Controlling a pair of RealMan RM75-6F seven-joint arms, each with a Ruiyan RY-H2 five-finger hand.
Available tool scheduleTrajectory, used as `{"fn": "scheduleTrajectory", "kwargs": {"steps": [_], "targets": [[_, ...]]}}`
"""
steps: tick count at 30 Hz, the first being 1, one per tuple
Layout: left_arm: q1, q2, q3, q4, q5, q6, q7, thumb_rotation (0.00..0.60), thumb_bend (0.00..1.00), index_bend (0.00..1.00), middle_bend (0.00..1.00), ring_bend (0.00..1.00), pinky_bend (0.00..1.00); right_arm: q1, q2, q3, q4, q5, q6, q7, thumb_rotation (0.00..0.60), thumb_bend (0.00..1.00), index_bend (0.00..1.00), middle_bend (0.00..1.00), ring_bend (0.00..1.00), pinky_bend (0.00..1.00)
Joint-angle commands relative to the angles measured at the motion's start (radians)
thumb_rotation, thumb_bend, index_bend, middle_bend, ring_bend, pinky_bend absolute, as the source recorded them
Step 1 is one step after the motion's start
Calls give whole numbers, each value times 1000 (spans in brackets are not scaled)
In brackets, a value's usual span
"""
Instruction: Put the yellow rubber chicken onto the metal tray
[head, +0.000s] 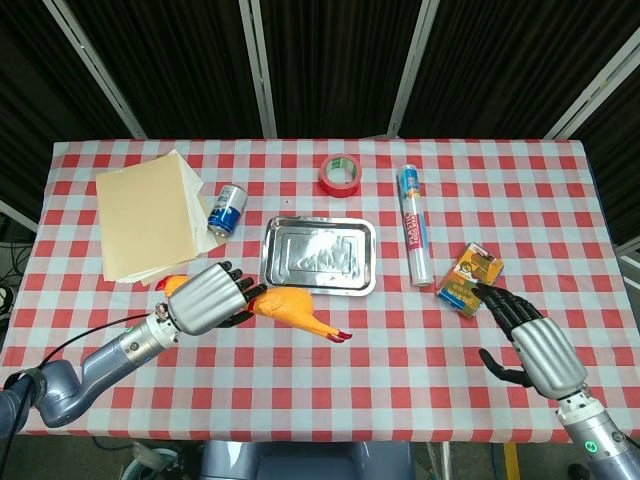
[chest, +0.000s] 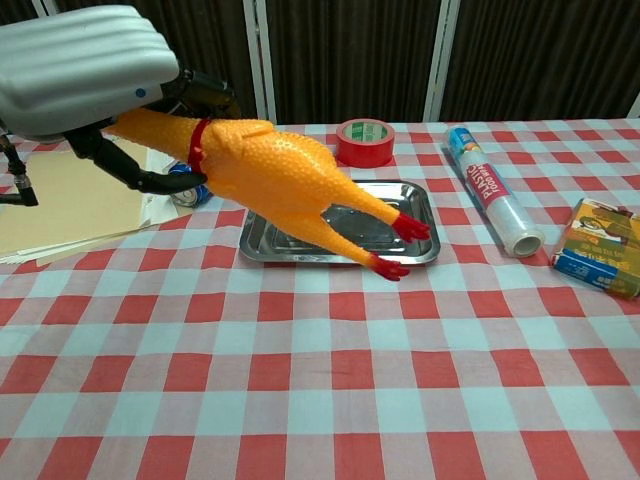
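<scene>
1. Gripping the yellow rubber chicken (chest: 270, 180) by its neck, the left hand (head: 208, 300) is seen in both views, with the toy lifted clear of the table (head: 330, 380).
2. In the chest view the chicken is angled downward, its red feet hanging over the near edge of the metal tray (chest: 425, 250); from the head view the chicken (head: 290, 312) is placed just in front of the tray (head: 368, 255) and to its left.
3. The right hand (head: 535, 345) is shown only in the head view, fingers spread and nothing held, near the yellow box (head: 468, 278).
4. In the chest view, the blue can (chest: 185, 192) is largely hidden behind the chicken, and the left hand (chest: 85, 60) is cut off by the frame edge.
</scene>
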Motion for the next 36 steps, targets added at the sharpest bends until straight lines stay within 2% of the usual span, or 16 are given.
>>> {"fn": "scheduleTrajectory", "kwargs": {"steps": [1, 8, 14, 28, 36], "targets": [[-17, -1, -18, -25, -13, -13, 17, 600, 791, 742, 804, 769, 817, 75, 19, -2, -42, 7, -100, 89, 600, 396, 88, 121, 144, 217], [-53, 19, -38, -63, -35, -56, 60, 600, 789, 741, 803, 769, 817, 199, 46, 17, -95, 75, -285, 242, 600, 355, 105, 137, 163, 217], [-85, 46, -52, -111, -78, -124, 88, 600, 786, 742, 804, 769, 817, 285, 55, 49, -115, 145, -394, 348, 600, 354, 129, 145, 166, 217], [-138, 40, -103, -201, -237, -249, 231, 600, 772, 744, 809, 769, 817, 398, 18, 110, -140, 311, -535, 354, 600, 349, 143, 154, 172, 217], [-155, -17, -134, -233, -355, -269, 359, 600, 770, 745, 811, 769, 817, 413, -3, 127, -158, 404, -534, 275, 600, 348, 167, 155, 174, 217]]}}
